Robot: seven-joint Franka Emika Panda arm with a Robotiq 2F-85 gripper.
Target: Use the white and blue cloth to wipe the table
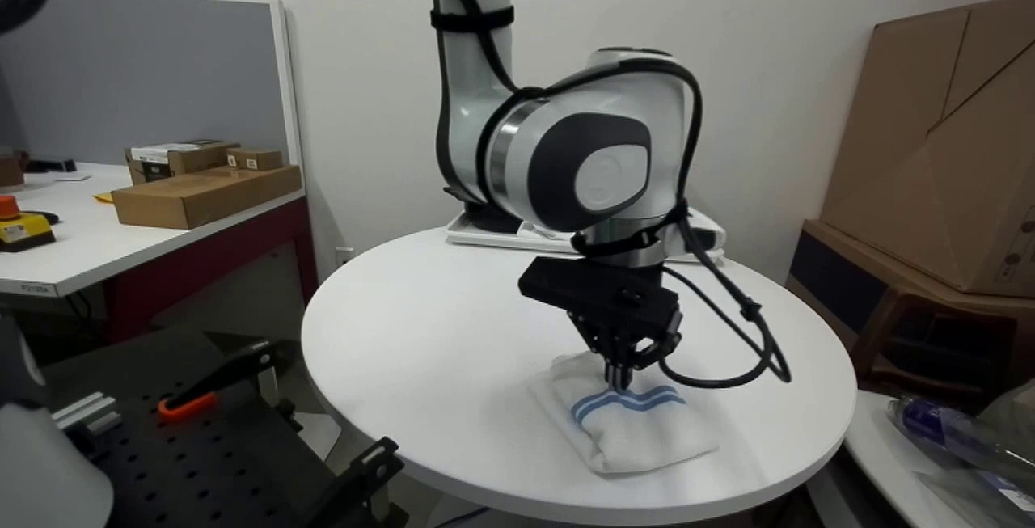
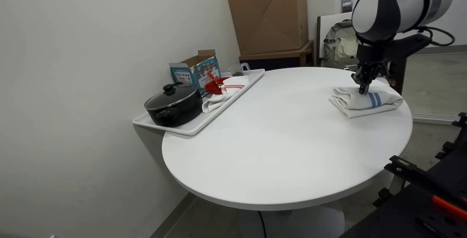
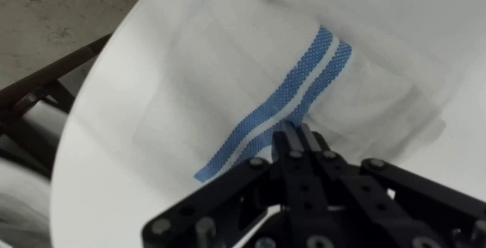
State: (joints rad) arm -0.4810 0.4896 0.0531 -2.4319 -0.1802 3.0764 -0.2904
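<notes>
A round white tabletop (image 2: 284,150) stands beside a pale wall (image 2: 102,48), a loaded tray (image 2: 197,123) along that side. The white and blue cloth (image 1: 643,435) lies folded well apart from the tray, the closed hand (image 1: 618,382) touching it; whether fabric is pinched, I cannot tell.

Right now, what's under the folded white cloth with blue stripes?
The folded cloth lies on the round white table, which shows around it. The part beneath is covered, so anything hidden there can't be seen.
</notes>
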